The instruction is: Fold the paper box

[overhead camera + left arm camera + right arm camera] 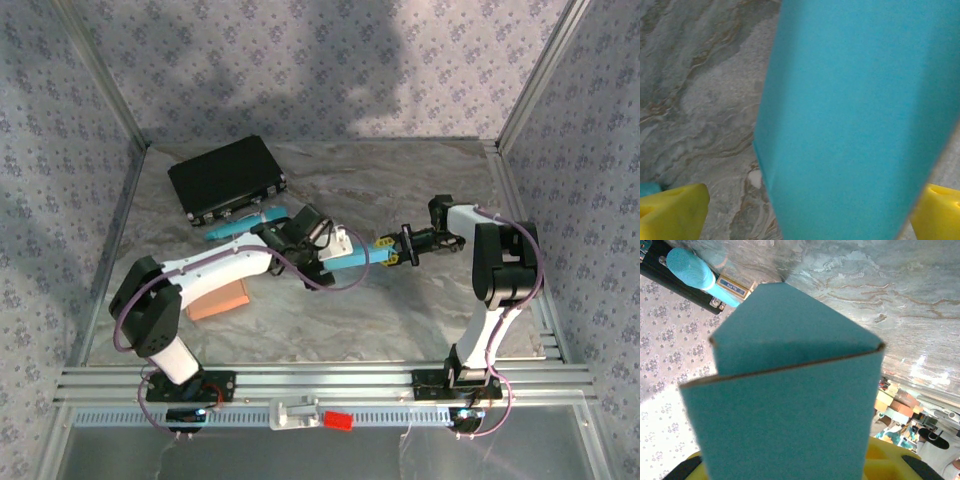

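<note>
The teal paper box [362,257] hangs just above the marble table between both arms. My right gripper [393,252] is shut on its right end. In the right wrist view the paper box [785,390] stands up out of the right gripper [785,467], one flap overlapping another along a brown cut edge, and a yellow finger [885,460] presses its side. My left gripper [333,246] is at the box's left end. In the left wrist view its yellow fingertips [672,212] stand wide apart around the box [850,115], with table showing beside the left one, so the left gripper [807,212] is open.
A black case [228,178] lies at the back left with a teal tube [240,223] in front of it. An orange block [218,300] sits beside the left arm. Patterned walls close in three sides, and an aluminium rail [320,378] runs along the near edge.
</note>
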{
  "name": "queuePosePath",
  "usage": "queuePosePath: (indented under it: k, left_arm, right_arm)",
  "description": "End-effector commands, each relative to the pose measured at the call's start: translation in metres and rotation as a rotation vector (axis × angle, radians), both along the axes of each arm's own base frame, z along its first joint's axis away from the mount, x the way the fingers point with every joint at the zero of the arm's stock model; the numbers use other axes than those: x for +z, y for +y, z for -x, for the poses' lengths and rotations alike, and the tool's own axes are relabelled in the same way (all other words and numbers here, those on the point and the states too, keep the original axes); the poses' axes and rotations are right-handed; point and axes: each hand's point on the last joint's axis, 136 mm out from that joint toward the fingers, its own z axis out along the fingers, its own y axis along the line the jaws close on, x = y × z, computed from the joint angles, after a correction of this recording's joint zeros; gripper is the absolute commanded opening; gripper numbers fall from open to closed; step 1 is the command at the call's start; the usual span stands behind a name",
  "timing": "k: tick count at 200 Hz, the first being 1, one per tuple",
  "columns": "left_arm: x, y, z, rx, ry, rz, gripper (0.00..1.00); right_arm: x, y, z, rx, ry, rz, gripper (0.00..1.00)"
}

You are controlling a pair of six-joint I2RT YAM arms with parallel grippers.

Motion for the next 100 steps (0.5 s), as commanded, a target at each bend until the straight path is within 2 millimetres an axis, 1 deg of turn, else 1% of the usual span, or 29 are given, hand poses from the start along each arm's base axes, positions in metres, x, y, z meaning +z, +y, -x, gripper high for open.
queuePosePath:
  k: [1,7,17,25,34,54,59,73,81,90,94,100]
  left_arm:
    - [0.042,0.001,-0.029,0.171,-0.075,0.137,1.00]
    - [0.058,0.008,-0.044,0.260,-0.112,0.222,1.00]
    - [0.078,0.026,-0.070,0.436,-0.154,0.352,1.00]
    - [0.088,0.037,-0.081,0.520,-0.128,0.425,1.00]
    - [0.099,0.038,-0.083,0.526,-0.052,0.506,1.00]
    - [0.126,0.032,-0.083,0.501,0.130,0.692,0.99]
    - [0.131,0.031,-0.084,0.499,0.179,0.732,0.97]
    - [0.138,0.038,-0.097,0.614,0.286,0.834,0.91]
    - [0.141,0.043,-0.102,0.684,0.342,0.855,0.88]
    - [0.151,0.042,-0.099,0.658,0.341,0.843,0.89]
    - [0.155,0.039,-0.094,0.624,0.312,0.832,0.96]
    - [0.160,0.034,-0.085,0.548,0.225,0.798,1.00]
  right_arm:
    - [-0.009,-0.003,0.008,0.000,0.060,0.021,0.25]
    - [-0.009,-0.004,0.008,-0.003,0.061,0.023,0.25]
    - [-0.009,-0.005,0.008,-0.006,0.062,0.024,0.25]
    - [-0.010,-0.006,0.007,-0.007,0.064,0.025,0.25]
    - [-0.011,-0.006,0.007,-0.007,0.064,0.026,0.25]
    - [-0.012,-0.006,0.006,-0.010,0.066,0.025,0.25]
    - [-0.013,-0.006,0.006,-0.010,0.068,0.025,0.25]
    - [-0.014,-0.006,0.005,-0.012,0.067,0.025,0.25]
    - [-0.014,-0.006,0.005,-0.013,0.066,0.026,0.25]
    - [-0.014,-0.006,0.004,-0.015,0.067,0.024,0.25]
    - [-0.014,-0.006,0.004,-0.014,0.067,0.025,0.25]
    - [-0.015,-0.006,0.004,-0.016,0.069,0.025,0.25]
